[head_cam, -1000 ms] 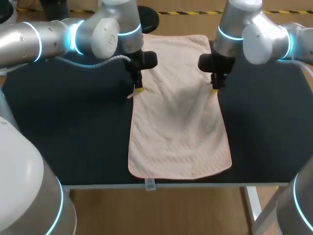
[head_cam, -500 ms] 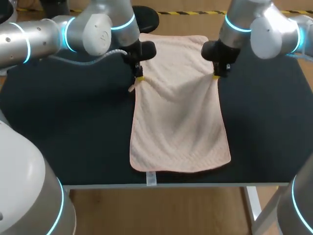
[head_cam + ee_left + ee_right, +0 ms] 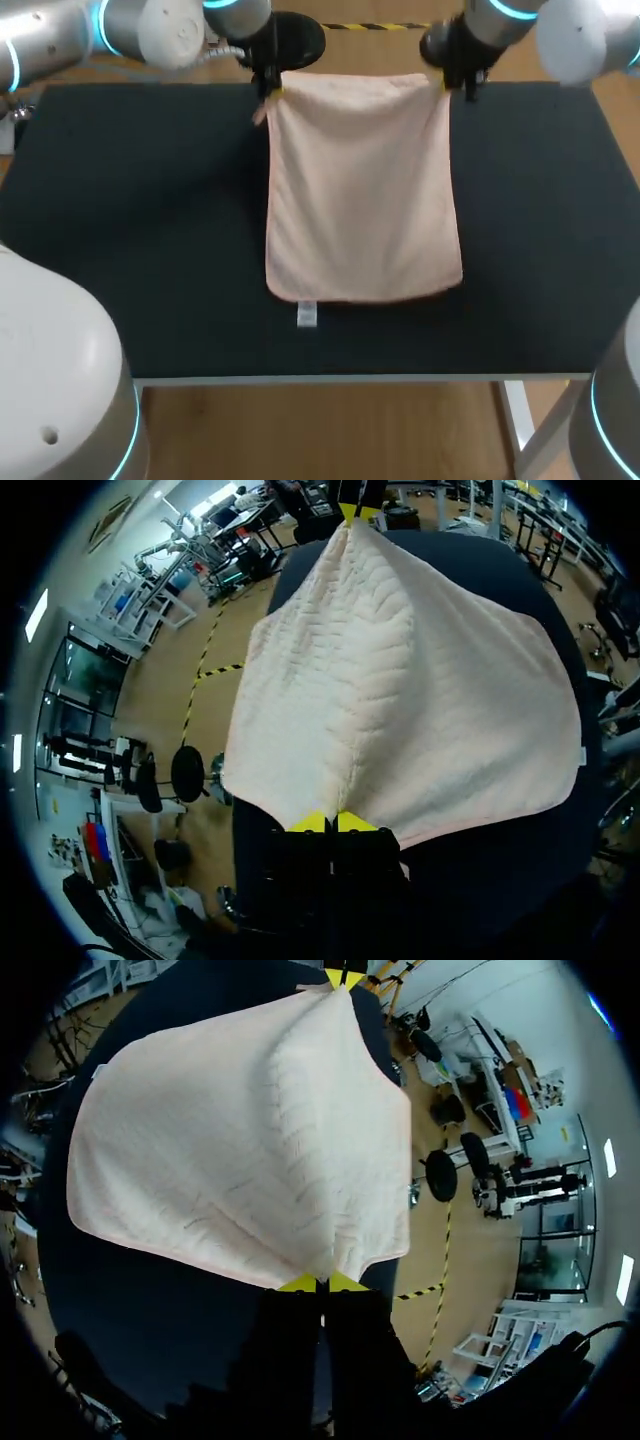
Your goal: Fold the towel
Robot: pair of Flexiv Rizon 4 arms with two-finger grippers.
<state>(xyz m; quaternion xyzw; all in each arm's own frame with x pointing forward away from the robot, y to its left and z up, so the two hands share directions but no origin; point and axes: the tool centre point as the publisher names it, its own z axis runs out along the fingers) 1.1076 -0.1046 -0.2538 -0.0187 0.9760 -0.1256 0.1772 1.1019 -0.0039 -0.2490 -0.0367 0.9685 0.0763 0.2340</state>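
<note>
The towel (image 3: 360,190) hangs over the dark surface (image 3: 130,220), running from the centre to 12 o'clock. The left jaws pinch its 11 o'clock corner and the right jaws its 1 o'clock corner. The first fold is not yet begun. Laying the towel down and all the folding seem left.

L arm (image 3: 150,30), upper left of frame: glossy silver-grey rounded joint shells, glowing cyan ring lights at the seams. Pale grey cable (image 3: 218,50) runs along it to a black wrist block. R arm (image 3: 575,35), upper right: same silver shells, cyan ring, black wrist block. L base dome (image 3: 50,400), lower left corner: large, pale silver, cyan band, one small dark hole. R base dome (image 3: 615,420), lower right corner: silver, cyan band. L gripper (image 3: 331,822): black boxy body w/ centre seam, two bright yellow tips. R gripper (image 3: 321,1282): same, black w/ yellow tips.
</note>
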